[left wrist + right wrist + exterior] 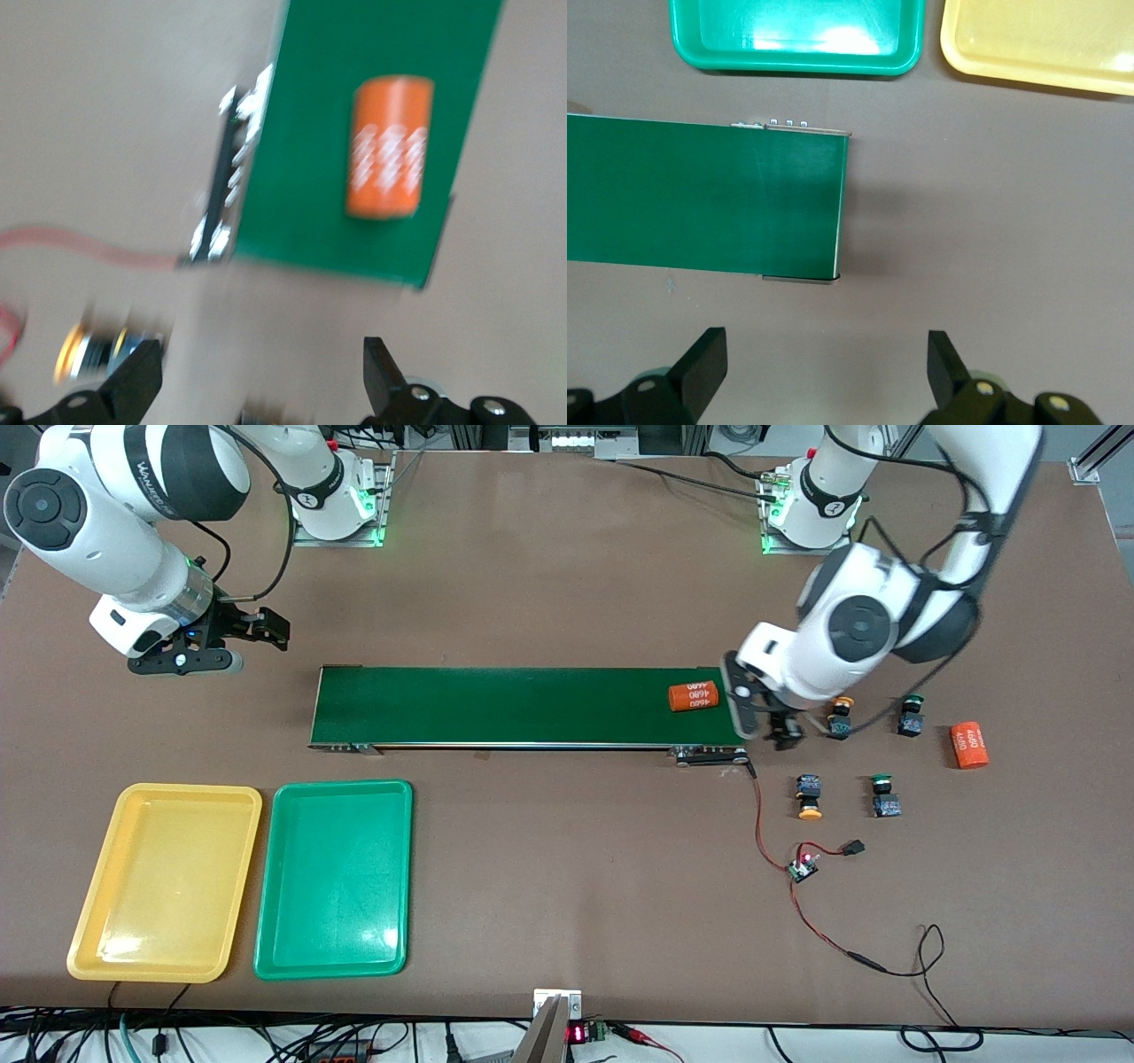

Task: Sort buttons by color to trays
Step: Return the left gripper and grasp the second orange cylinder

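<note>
Four buttons lie on the table past the conveyor at the left arm's end. Two have yellow caps (840, 717) (808, 795) and two have green caps (911, 717) (884, 795). My left gripper (784, 733) (261, 372) hangs open and empty between the belt's end and the farther yellow-capped button; the left wrist view shows one yellow-capped button (89, 350) blurred beside a finger. The yellow tray (164, 881) (1036, 44) and green tray (335, 877) (797, 35) sit side by side, empty, at the right arm's end. My right gripper (273, 631) (827, 363) waits open over bare table.
The long dark-green conveyor belt (523, 704) (372, 230) (700, 195) crosses the middle, carrying one orange "4680" cylinder (693, 695) (390, 146). A second orange cylinder (969, 744) lies on the table near the buttons. A small circuit board (804, 865) with red wires sits nearer the camera.
</note>
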